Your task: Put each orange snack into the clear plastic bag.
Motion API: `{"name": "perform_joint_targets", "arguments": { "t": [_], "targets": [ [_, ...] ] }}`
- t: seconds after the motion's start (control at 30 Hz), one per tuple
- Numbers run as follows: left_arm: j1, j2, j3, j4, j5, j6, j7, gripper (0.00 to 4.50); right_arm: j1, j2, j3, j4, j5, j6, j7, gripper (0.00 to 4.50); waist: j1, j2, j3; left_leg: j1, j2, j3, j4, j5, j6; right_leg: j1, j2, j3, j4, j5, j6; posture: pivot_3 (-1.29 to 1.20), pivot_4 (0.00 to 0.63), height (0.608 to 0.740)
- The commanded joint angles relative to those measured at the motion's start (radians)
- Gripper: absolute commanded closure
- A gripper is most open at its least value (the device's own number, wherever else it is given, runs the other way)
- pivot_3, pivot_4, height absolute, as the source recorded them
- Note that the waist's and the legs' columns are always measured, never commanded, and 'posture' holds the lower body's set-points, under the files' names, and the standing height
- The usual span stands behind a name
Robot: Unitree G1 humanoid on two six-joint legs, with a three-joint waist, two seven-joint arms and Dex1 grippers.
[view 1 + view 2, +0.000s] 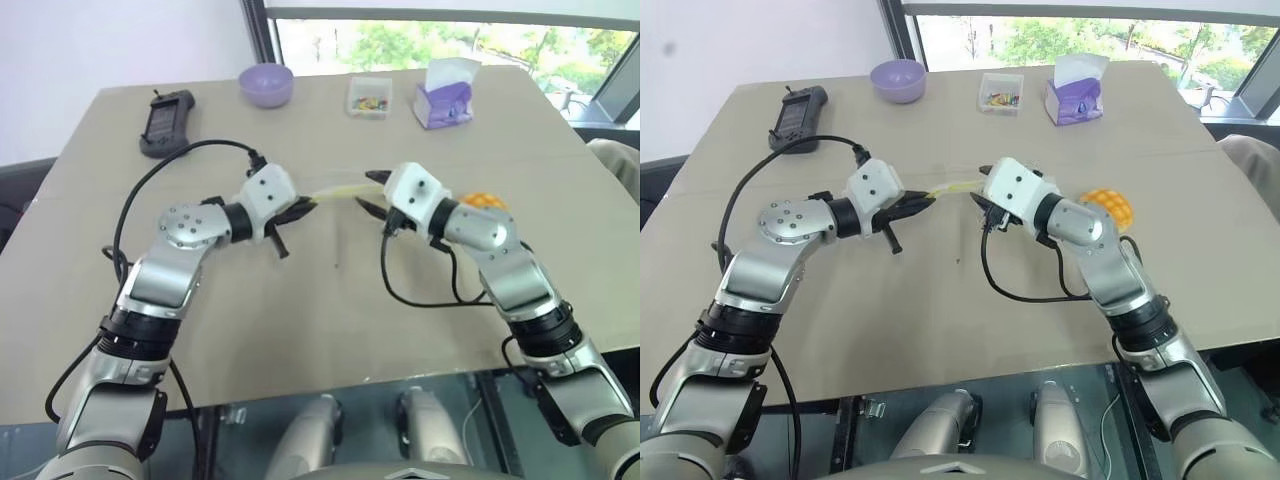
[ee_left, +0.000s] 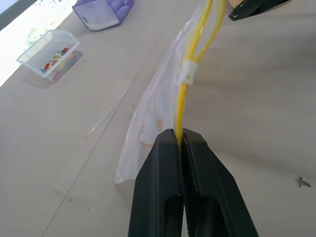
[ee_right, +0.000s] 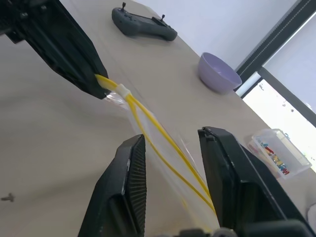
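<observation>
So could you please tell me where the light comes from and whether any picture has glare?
Left eye view: daylight enters through the window behind the table, its panes bright but not blown out. Left wrist view: the corner beyond the clear box is washed out white. Right wrist view: the strip near the purple bowl glares likewise.

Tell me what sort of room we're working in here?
Probably an office or lab: a big tan table beside a large window with trees outside, and desk clutter at the far edge, namely a tissue box, a purple bowl and a handheld controller.
</observation>
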Motion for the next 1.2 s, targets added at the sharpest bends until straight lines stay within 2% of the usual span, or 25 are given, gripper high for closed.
{"name": "perform_joint_targets", "arguments": {
  "t": [0.03,0.43,0.83,1.03,1.2],
  "targets": [
    [0.000,0.004,0.027,-0.040,0.005,-0.006,0.007,4.50,-0.041,0.015,-0.018,-0.007,-0.004,-0.015,-0.016,2.55,0.001,0.000,0.000,0.000,0.000,0.000,0.000,0.000,0.000,0.000,0.000,0.000,0.000,0.000,0.000,0.00,0.150,0.740],
    [0.001,-0.010,0.025,-0.064,0.020,-0.009,0.019,4.50,-0.074,-0.008,0.027,0.066,-0.088,-0.049,0.003,2.55,0.001,0.000,0.000,0.000,0.000,0.000,0.000,0.000,0.000,0.000,0.000,0.000,0.000,0.000,0.000,0.00,0.150,0.740],
    [0.028,-0.016,0.031,-0.112,0.015,0.004,0.023,4.50,-0.081,0.028,0.024,0.118,-0.118,-0.025,-0.010,2.55,0.001,0.000,0.000,0.000,0.000,0.001,0.000,0.000,0.000,0.000,0.000,0.001,0.000,0.000,0.000,0.00,0.150,0.740],
    [0.047,-0.002,0.044,-0.102,0.027,0.005,0.036,4.50,-0.055,-0.018,-0.007,0.171,-0.144,-0.006,-0.031,2.55,0.001,0.000,0.000,0.000,0.000,0.001,0.000,0.000,0.000,0.000,0.000,0.001,0.000,0.000,0.000,0.00,0.150,0.740],
    [0.045,-0.008,0.034,-0.096,0.040,0.023,0.057,4.50,-0.020,-0.013,-0.050,0.101,-0.034,-0.042,0.022,2.55,0.000,0.000,0.000,0.000,0.000,0.001,0.000,0.000,0.000,0.000,0.000,0.001,0.000,0.000,0.000,0.00,0.150,0.740]
  ]
}}
